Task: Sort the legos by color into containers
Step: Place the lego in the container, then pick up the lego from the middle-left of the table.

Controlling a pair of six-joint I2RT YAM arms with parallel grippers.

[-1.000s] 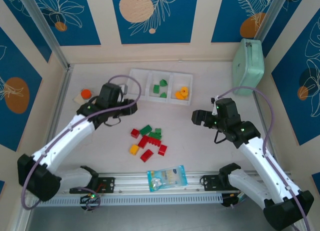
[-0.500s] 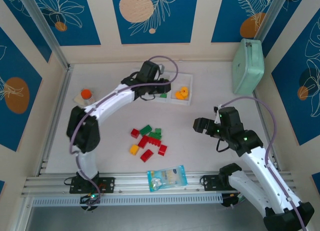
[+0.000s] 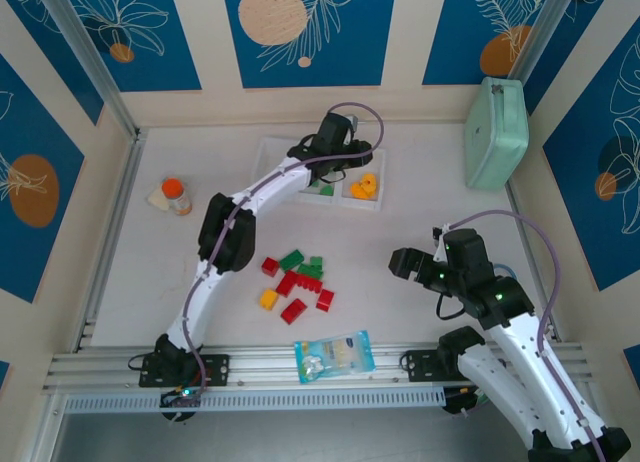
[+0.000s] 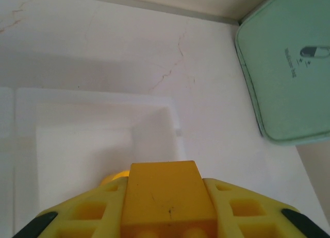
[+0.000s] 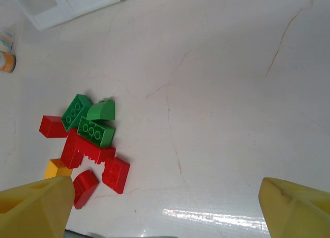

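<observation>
Left claw [image 4: 165, 223] was clamped narrow on a yellow-orange brick [image 4: 164, 189], stretched far out over the white tray [image 3: 268, 152]. Across the tray, the left compartment looked bare, the middle one held green bricks [image 3: 322, 174], and the right one held yellow pieces [image 3: 364, 187]. From the wrist, the held brick hung above that right compartment, close to its outer wall [image 4: 172, 114]. The step in hand was likely the drop. Done well, it meant coming low and keeping inside the wall before the claw let go, so the brick would not bounce out toward the mint-green case [image 4: 289, 68]. Nearer the arms, loose red and green bricks [image 3: 296, 280] and one yellow brick [image 3: 268, 300] lay together on the table. Right claw [image 3: 403, 264] hung wide and empty, well to their right.
</observation>
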